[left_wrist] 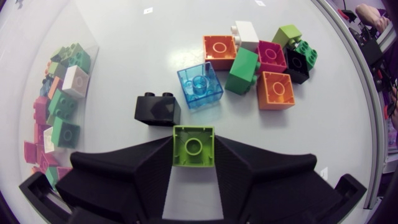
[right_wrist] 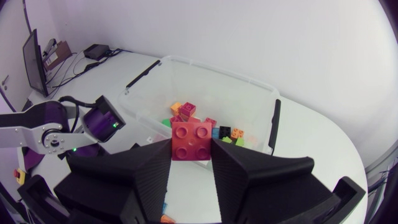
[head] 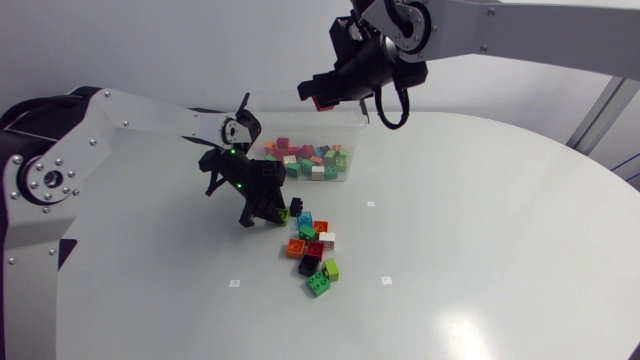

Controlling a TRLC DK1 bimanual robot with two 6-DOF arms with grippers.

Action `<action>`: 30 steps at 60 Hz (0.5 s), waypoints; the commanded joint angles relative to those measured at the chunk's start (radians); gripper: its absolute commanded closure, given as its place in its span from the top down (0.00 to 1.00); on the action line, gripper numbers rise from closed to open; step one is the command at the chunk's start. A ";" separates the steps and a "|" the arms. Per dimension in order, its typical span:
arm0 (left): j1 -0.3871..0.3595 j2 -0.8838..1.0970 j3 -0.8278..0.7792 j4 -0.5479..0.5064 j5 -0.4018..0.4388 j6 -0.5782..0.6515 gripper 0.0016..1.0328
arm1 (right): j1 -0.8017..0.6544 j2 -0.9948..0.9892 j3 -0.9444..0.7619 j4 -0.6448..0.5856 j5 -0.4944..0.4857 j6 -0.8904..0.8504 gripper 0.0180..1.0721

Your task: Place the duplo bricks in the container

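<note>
My left arm bends low over the table (head: 480, 230), its gripper (left_wrist: 193, 149) clamped on a lime brick (left_wrist: 193, 140) beside the loose pile (head: 312, 250), while my right arm hangs high, its gripper (right_wrist: 191, 149) pinching a red brick (right_wrist: 191, 138) above the part-filled clear container (right_wrist: 214, 71).

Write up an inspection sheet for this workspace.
Surface: white table with small markers.
Job's things: clear container holding many bricks; loose bricks heaped on the table in front of it.
Clutter: monitor, boxes and cables at the table's far end.
Grippers: left gripper shut on a lime brick beside the heap; right gripper shut on a red brick above the container.
Cables: black cable looped at the right arm's wrist.
Surroundings: nothing seen reaching over the table.
</note>
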 commanded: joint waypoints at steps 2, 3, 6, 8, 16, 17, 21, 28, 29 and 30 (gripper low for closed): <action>0.008 -0.075 -0.062 -0.016 0.009 0.016 0.29 | -0.018 0.056 0.047 0.017 -0.003 0.008 0.30; 0.009 -0.084 -0.070 -0.016 0.009 0.016 0.29 | -0.021 0.062 0.053 0.017 -0.003 0.008 0.30; 0.012 -0.116 -0.096 -0.016 0.009 0.015 0.29 | -0.030 0.087 0.075 0.018 -0.003 0.008 0.30; 0.014 -0.135 -0.110 -0.016 0.009 0.012 0.29 | -0.037 0.101 0.087 0.018 -0.004 0.008 0.30; 0.020 -0.196 -0.159 -0.013 0.010 0.001 0.29 | -0.055 0.145 0.131 0.018 -0.006 0.006 0.31; 0.023 -0.215 -0.168 -0.013 0.010 -0.002 0.29 | -0.057 0.153 0.139 0.018 -0.007 0.006 0.31; 0.028 -0.248 -0.184 -0.013 0.013 -0.011 0.29 | -0.064 0.171 0.159 0.017 -0.007 0.006 0.38; 0.037 -0.313 -0.210 -0.010 0.033 -0.031 0.29 | -0.075 0.205 0.193 0.011 -0.012 0.006 0.40; 0.037 -0.325 -0.214 -0.010 0.038 -0.034 0.29 | -0.076 0.207 0.194 0.011 -0.014 0.006 0.40; 0.037 -0.336 -0.219 -0.010 0.038 -0.036 0.29 | -0.076 0.211 0.199 0.011 -0.015 0.005 0.40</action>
